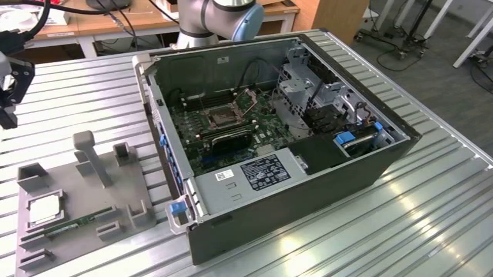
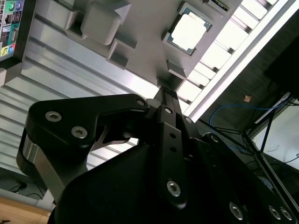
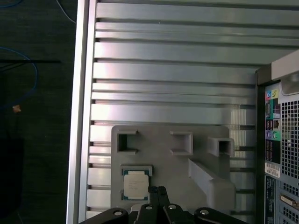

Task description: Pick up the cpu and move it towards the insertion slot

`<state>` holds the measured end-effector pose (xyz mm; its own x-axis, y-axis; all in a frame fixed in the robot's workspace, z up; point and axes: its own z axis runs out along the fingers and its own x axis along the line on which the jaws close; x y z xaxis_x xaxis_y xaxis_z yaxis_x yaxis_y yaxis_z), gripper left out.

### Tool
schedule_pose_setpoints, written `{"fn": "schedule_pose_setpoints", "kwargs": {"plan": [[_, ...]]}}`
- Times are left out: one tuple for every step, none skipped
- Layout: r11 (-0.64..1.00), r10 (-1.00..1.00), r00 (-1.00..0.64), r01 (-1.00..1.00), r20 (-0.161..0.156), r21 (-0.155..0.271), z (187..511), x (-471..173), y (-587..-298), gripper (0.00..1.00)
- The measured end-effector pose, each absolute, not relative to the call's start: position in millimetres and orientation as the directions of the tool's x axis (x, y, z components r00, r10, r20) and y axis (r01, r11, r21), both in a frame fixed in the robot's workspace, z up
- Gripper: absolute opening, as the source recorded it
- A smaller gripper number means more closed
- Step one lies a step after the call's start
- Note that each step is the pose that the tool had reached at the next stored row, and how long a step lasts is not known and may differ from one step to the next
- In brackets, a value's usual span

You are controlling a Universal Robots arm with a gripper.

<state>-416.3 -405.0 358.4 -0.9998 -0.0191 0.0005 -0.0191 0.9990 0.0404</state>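
Observation:
The cpu (image 1: 43, 209) lies flat in a shallow square seat at the near left end of a grey fixture plate (image 1: 81, 199). It has a silver top and a blue-green border, and it appears in both wrist views (image 2: 189, 30) (image 3: 136, 183). My gripper (image 1: 8, 118) hangs above the table at the exterior view's left edge, well above and behind the cpu. In both wrist views its fingertips (image 3: 157, 190) (image 2: 166, 92) stand pressed together with nothing between them. The insertion slot (image 1: 223, 118), a silvery square frame with a dark centre, sits on the green board inside the open computer case.
The open black computer case (image 1: 308, 190) fills the middle of the slatted metal table (image 1: 431, 219). The fixture plate carries a tall grey post (image 1: 91, 156), several small blocks and a green memory stick (image 1: 73, 224). The table's edge (image 3: 81, 116) drops to dark floor beside the plate.

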Motion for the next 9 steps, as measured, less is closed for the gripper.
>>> {"fn": "schedule_pose_setpoints", "kwargs": {"plan": [[0.999, -0.019, -1.0, -0.019, 0.0, 0.04, 358.3, -417.4, -405.0, 0.11], [0.999, -0.019, -1.0, -0.019, 0.0, 0.04, 358.3, -418.5, -405.0, 0.11], [0.999, -0.019, -1.0, -0.019, 0.0, 0.04, 358.2, -419.6, -405.0, 0.11], [0.999, -0.019, -1.0, -0.019, 0.0, 0.04, 358.2, -420.5, -405.0, 0.11], [0.999, -0.019, -1.0, -0.019, 0.001, 0.04, 358.2, -421.3, -405.1, 0.11], [0.999, -0.019, -1.0, -0.019, 0.0, 0.04, 358.2, -421.8, -405.1, 0.11], [0.999, -0.019, -1.0, -0.019, 0.0, 0.04, 358.2, -422.2, -405.1, 0.11], [0.999, -0.019, -1.0, -0.019, 0.0, 0.04, 358.2, -422.5, -405.1, 0.11], [0.999, -0.019, -1.0, -0.019, 0.0, 0.04, 358.2, -422.5, -405.0, 0.11]]}}
